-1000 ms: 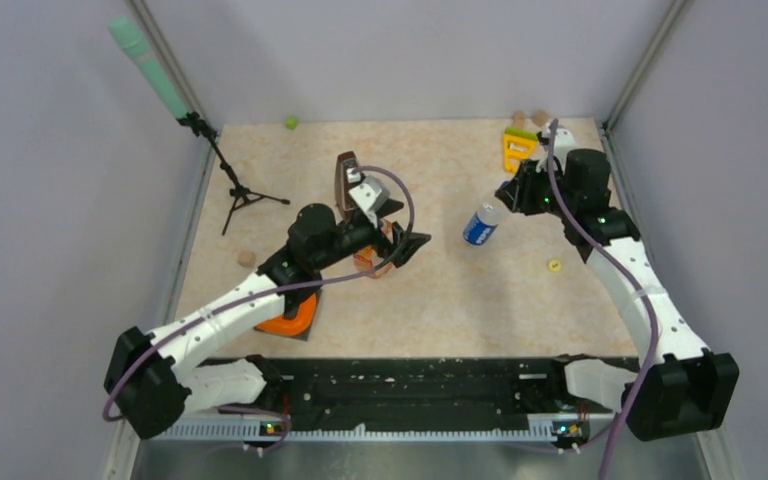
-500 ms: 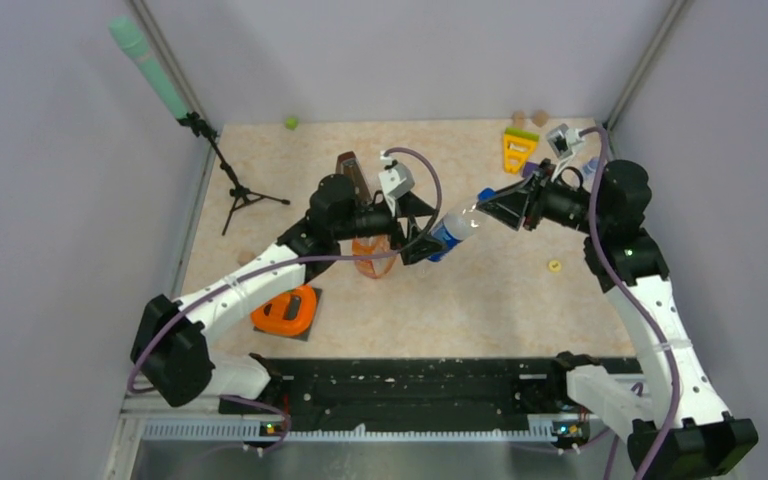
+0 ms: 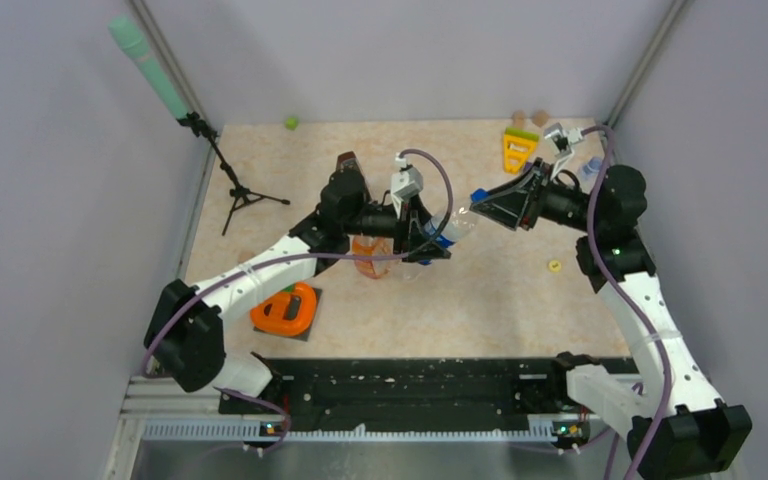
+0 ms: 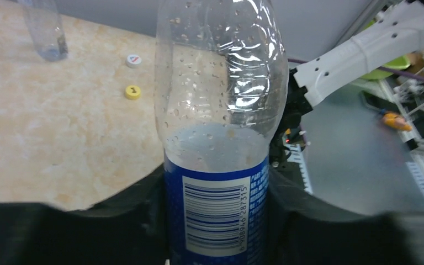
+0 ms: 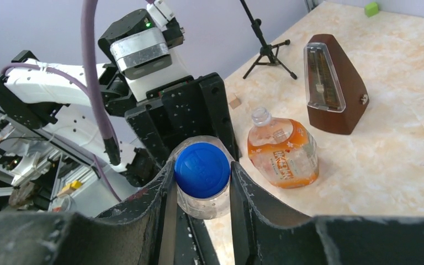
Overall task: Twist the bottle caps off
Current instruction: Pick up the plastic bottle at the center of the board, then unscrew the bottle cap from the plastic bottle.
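Your left wrist view crops the labelled bottle (image 4: 216, 138) at top and bottom; markings on the yellow cap (image 4: 133, 91) and white cap (image 4: 133, 60) are too small to read.

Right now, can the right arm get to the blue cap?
Probably yes: the right tool pinches the blue cap, while the left tool holds the bottle. Nothing blocks it.

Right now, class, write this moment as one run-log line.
left gripper: shut on blue-label bottle | right gripper: shut on blue cap | yellow cap, white cap: loose on table
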You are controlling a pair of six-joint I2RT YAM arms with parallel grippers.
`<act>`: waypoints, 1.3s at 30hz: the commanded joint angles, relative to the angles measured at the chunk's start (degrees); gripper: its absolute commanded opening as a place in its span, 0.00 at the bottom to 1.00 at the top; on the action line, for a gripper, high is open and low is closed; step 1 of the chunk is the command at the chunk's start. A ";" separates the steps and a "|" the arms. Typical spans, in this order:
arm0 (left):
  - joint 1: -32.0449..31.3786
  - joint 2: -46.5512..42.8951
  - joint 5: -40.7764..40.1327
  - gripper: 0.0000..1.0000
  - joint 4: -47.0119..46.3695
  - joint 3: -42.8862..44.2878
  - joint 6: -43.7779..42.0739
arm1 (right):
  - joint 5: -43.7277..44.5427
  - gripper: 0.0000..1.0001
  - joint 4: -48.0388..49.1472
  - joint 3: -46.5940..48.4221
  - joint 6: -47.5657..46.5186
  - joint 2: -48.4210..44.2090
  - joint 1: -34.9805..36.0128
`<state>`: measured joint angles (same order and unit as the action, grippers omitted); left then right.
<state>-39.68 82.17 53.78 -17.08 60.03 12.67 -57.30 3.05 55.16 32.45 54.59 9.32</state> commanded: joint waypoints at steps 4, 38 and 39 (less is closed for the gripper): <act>0.13 1.87 1.31 0.21 -0.65 4.40 1.66 | -2.56 0.02 8.93 -3.36 4.07 -0.10 0.64; -21.04 -6.81 -66.88 0.00 10.32 -0.07 -14.02 | 38.74 0.57 18.78 -13.77 20.16 -3.59 9.01; -21.36 -6.67 -67.00 0.00 10.31 -0.01 -14.49 | 38.55 0.56 19.75 -14.09 20.72 -3.31 8.99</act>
<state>-59.96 77.62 -10.20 -3.44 60.51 0.82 -19.27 17.04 41.95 50.50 50.98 17.89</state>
